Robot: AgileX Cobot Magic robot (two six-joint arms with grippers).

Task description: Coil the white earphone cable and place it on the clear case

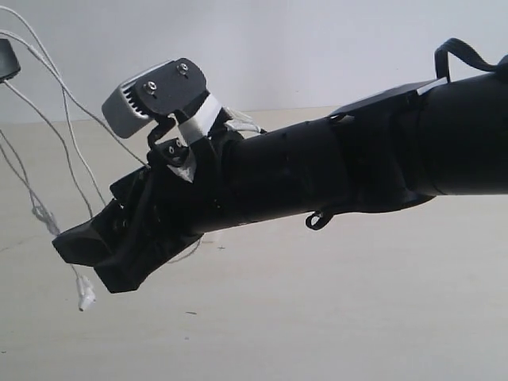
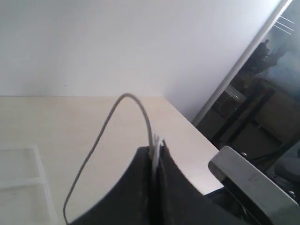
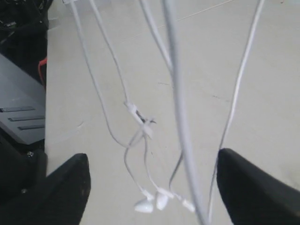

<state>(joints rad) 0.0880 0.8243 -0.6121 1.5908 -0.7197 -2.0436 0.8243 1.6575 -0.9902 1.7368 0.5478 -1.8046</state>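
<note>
Left wrist view: cable (image 2: 126,95) clamped by left end effector (image 2: 155,150).
Right wrist view: cable straddled by open right end effector (image 3: 152,183).

- white earphone cable (image 3: 180,117): one, hanging in several strands.
- earbuds (image 3: 144,205): two, side by side on that cable.
- clear case (image 2: 23,164): one, with two panels showing.
- Grippers: two in all, the left gripper (image 2: 154,152) and the right gripper (image 3: 152,157), each with two dark fingers.
- wrist camera (image 1: 151,95): one counted, upper left of the exterior frame.
- table (image 1: 317,317): one.
</note>
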